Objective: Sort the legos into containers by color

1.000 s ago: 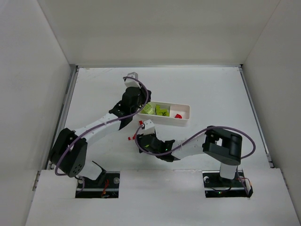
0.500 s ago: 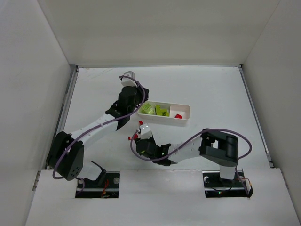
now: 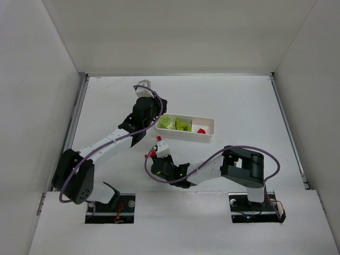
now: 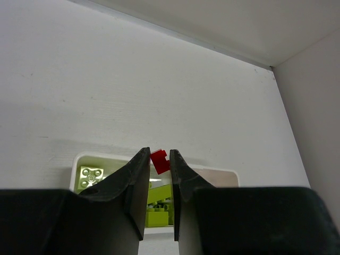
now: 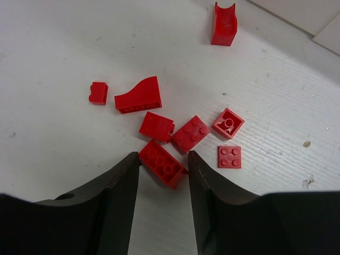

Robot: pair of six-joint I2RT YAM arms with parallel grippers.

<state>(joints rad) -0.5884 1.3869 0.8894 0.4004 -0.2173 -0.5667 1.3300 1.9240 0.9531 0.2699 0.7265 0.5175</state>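
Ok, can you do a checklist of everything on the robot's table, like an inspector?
Surface: white table, faint scuffs.
Job's things: white tray holds green bricks in its left and middle compartments and a lone red brick in the right one; loose red bricks lie on the table.
Clutter: nothing seen.
Grippers: left gripper shut on a small red piece above the tray; right gripper straddles a long red brick on the table, grip unclear.
Cables: purple cables loop along both arms.
Surroundings: white walls on three sides.

No writing, label, brand, number or sign is legible in any view; the red bricks (image 5: 162, 163) and the white tray (image 3: 197, 138) show plain surfaces.
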